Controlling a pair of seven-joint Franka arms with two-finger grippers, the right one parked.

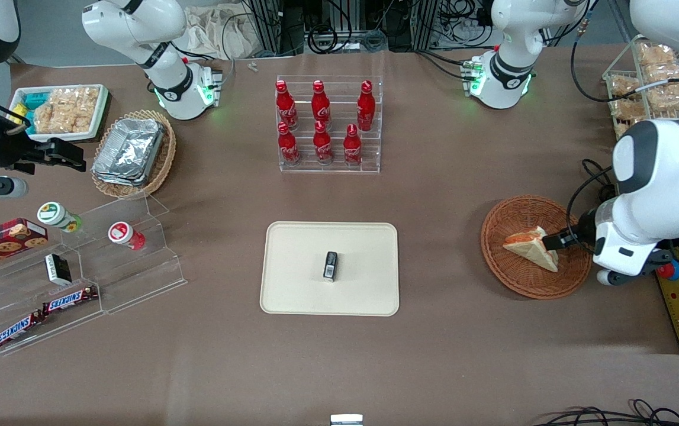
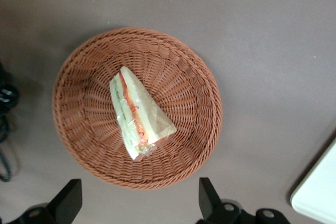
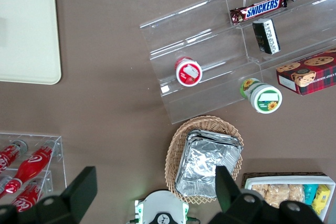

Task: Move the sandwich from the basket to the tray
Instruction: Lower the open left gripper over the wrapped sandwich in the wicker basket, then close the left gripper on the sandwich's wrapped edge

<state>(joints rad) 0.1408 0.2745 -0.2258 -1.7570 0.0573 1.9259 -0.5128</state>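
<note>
Your gripper (image 2: pixel 136 203) hovering above basket (image 1: pixel 496 236) at table's working-arm end, fingers spread wide; sandwich (image 2: pixel 137 114) lying inside basket; tray (image 1: pixel 292 296) at table centre.

1. Sandwich (image 1: pixel 533 249) (image 2: pixel 138 112): white triangular wedge with red-orange and green filling, lying on its side in the basket.
2. Basket (image 1: pixel 502 263) (image 2: pixel 84 124): round, shallow, reddish-brown wicker, toward the working arm's end.
3. Tray (image 1: pixel 292 284) (image 2: pixel 319 195): flat cream rectangle, mid-table.
4. Gripper (image 1: pixel 552 241) (image 2: pixel 139 203): spread wide over the basket.

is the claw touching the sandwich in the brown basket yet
Apart. In the left wrist view the open claw hangs above the round reddish-brown wicker basket, its fingertips clear of the triangular white-bread sandwich lying inside.
</note>
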